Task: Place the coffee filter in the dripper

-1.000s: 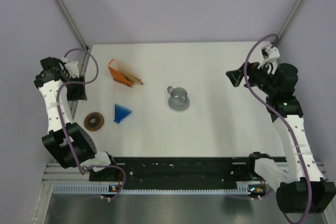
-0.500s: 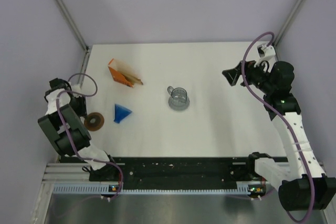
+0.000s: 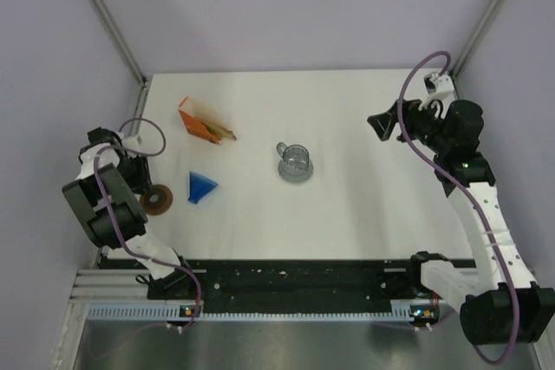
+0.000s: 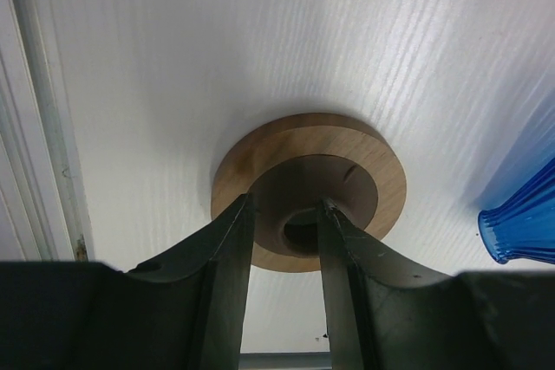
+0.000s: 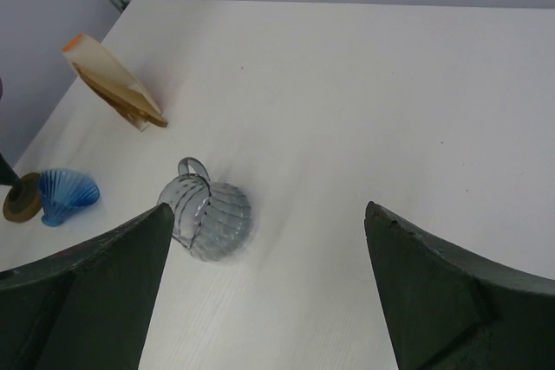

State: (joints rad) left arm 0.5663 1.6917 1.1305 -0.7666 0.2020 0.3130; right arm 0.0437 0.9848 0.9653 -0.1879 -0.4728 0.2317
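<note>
A single coffee filter cannot be told apart in these views; tan paper shows only as a stack in the orange packet (image 3: 205, 122), which lies towards the far left of the white worktop (image 3: 364, 205).

The dripper (image 3: 201, 186) lies on its side on the worktop, nearer than the packet and well apart from it. From the right wrist its ribbed blue inside is visible. Just beside it on the left lies the brown ring (image 3: 157, 201), flat, close to the dripper; the two do not touch. To the right of the dripper, near the middle of the worktop, is the grey handled mug (image 3: 295, 162); in the right wrist view it appears tipped on its side, handle towards the far edge.

The left gripper (image 4: 284, 205) is down at the brown ring. Its dark fingers (image 4: 227, 253) stand a narrow gap apart, with their tips over the ring's sunken centre and its hole showing between them. Whether they are clamped on the ring or only poised at it cannot be told.

The right gripper (image 3: 387, 126) hangs above the far right of the worktop, well away from everything. Its fingers (image 5: 434, 292) are spread wide and grasp nothing.
</note>
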